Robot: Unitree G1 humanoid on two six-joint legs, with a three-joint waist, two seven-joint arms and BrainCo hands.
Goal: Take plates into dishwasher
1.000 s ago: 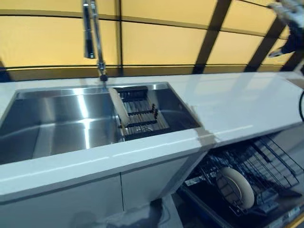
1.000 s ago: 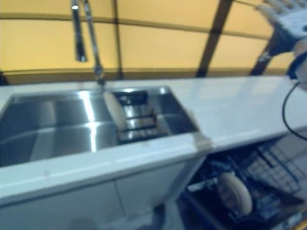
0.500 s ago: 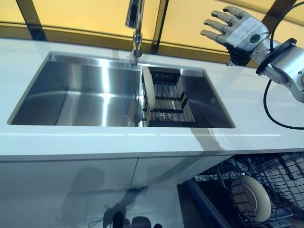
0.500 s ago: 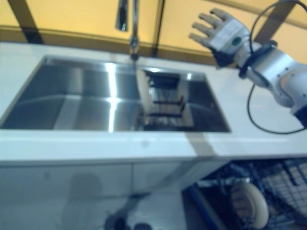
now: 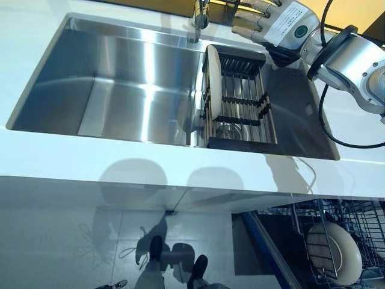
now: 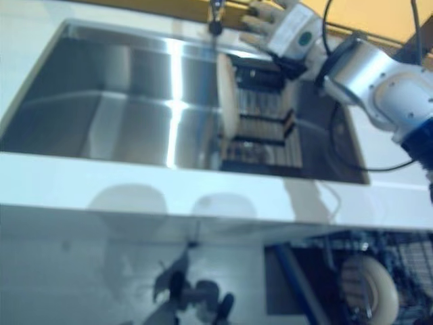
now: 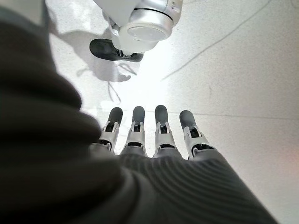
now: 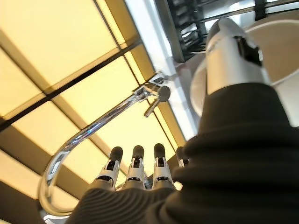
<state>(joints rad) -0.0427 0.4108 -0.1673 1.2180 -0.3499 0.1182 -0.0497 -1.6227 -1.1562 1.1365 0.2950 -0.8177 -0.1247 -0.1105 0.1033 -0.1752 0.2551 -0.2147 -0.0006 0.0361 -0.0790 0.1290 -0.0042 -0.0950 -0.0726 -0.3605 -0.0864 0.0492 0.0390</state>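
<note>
A cream plate (image 5: pixel 210 84) stands on edge at the left end of a dark dish rack (image 5: pixel 240 102) in the right part of the steel sink (image 5: pixel 108 78). My right hand (image 5: pixel 280 24) hovers open over the rack's far end, just right of the faucet (image 5: pixel 200 15), fingers straight and holding nothing. In the right wrist view its fingers (image 8: pixel 135 170) point past the faucet (image 8: pixel 107 126), with the plate (image 8: pixel 286 51) behind the thumb. A second plate (image 5: pixel 334 253) stands in the dishwasher's lower rack (image 5: pixel 361 217). My left hand (image 7: pixel 159 135) hangs open over the floor, its fingertips just showing at the bottom edge of the head views.
A white countertop (image 5: pixel 90 162) runs round the sink, with its front edge between me and the basin. The open dishwasher sits below the counter at the lower right. A yellow wall with dark bars lies behind the faucet.
The camera has tilted down and closed in on the sink. My right hand has moved from above the counter behind the sink's right corner to over the far end of the dish rack.
</note>
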